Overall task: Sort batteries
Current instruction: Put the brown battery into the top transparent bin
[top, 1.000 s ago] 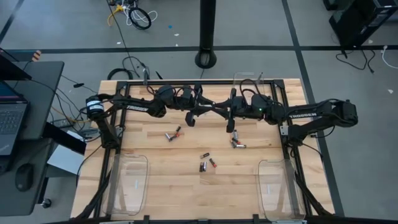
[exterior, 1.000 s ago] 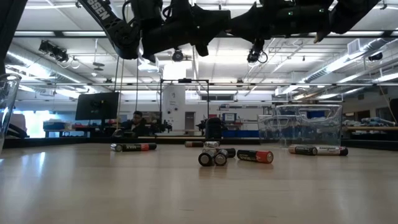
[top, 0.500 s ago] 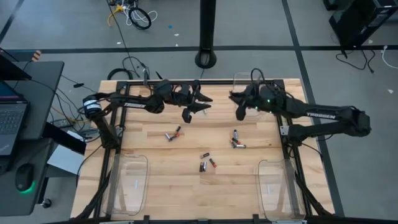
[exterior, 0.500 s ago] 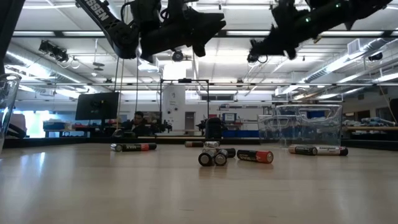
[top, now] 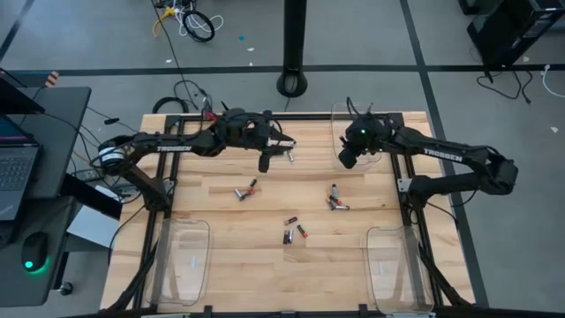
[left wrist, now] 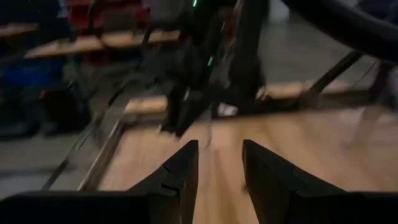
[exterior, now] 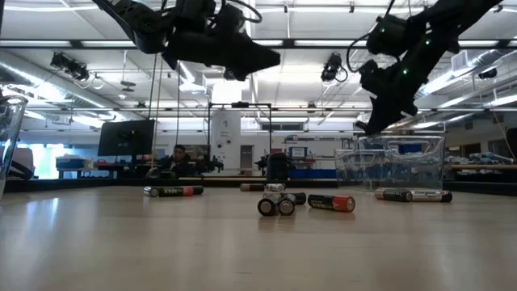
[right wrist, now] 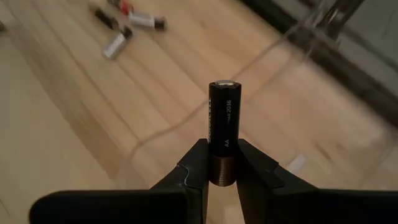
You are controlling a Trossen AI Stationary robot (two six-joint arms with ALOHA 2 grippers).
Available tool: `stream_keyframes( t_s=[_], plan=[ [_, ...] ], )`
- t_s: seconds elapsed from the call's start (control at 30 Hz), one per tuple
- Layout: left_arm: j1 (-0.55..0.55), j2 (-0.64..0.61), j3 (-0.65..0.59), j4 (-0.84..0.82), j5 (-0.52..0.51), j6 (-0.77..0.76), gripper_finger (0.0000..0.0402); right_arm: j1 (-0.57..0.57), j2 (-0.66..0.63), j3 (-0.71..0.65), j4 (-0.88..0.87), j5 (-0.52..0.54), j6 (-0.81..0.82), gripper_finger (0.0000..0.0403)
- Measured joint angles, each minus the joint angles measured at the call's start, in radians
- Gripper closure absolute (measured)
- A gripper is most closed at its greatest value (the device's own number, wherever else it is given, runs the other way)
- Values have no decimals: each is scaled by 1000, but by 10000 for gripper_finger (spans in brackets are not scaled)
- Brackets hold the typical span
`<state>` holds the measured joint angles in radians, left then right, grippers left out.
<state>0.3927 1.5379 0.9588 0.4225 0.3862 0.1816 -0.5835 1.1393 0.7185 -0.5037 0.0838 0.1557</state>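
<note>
Several batteries lie loose on the wooden table: a pair left of centre, a few right of centre, a small group nearer the front. My right gripper hangs over the far right of the table beside a clear tray, shut on a black battery. At the far middle my left gripper is held almost level above the table, open, with nothing between its fingers. My right gripper pinches the black battery's copper-coloured end between its two fingers. The fingers slant down from above, and the battery sticks out past the fingertips along their line. It is lifted clear of the table.
Two more clear trays stand at the near left and near right. In the low view the loose batteries lie in a row in front of the far clear tray. Bare wood lies between the near trays.
My right gripper has swung from the table's middle toward the far right tray, sinking a lot and tipping from level to slanting down, with the battery in it. My left gripper has tipped down to nearly level and drawn a little toward the far edge.
</note>
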Motion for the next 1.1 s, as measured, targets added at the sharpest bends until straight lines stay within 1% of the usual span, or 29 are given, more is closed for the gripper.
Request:
stream_keyframes(
  t_s=[0.07, 0.13, 0.33, 0.4, 0.53, 0.63, 0.83, 1.1],
  plan=[
    [0, 0, -1, -58, -32, 24, 271, -10, 31, 0, -2, -2, -9, 340],
    [0, 2, -4, -86, -36, 32, 271, -18, 61, 0, -5, -5, -17, 339],
    [0, 5, -75, -54, -35, 25, 271, -23, 129, 0, -7, -7, -24, 339],
    [0, 5, -92, -28, -51, 18, 271, -23, 142, 0, -7, -7, -28, 339],
    [0, 5, -108, -23, -64, 12, 271, -30, 167, 1, -6, -7, -48, 339],
    [0, 5, -107, -22, -73, 10, 271, -47, 195, 9, -14, -8, -32, 337],
    [0, 5, -107, -27, -75, -7, 271, -66, 262, 48, -32, -9, -18, 338],
    [0, 5, -107, -25, -74, -7, 271, -73, 337, 141, -94, -9, -33, 338]
  ],
)
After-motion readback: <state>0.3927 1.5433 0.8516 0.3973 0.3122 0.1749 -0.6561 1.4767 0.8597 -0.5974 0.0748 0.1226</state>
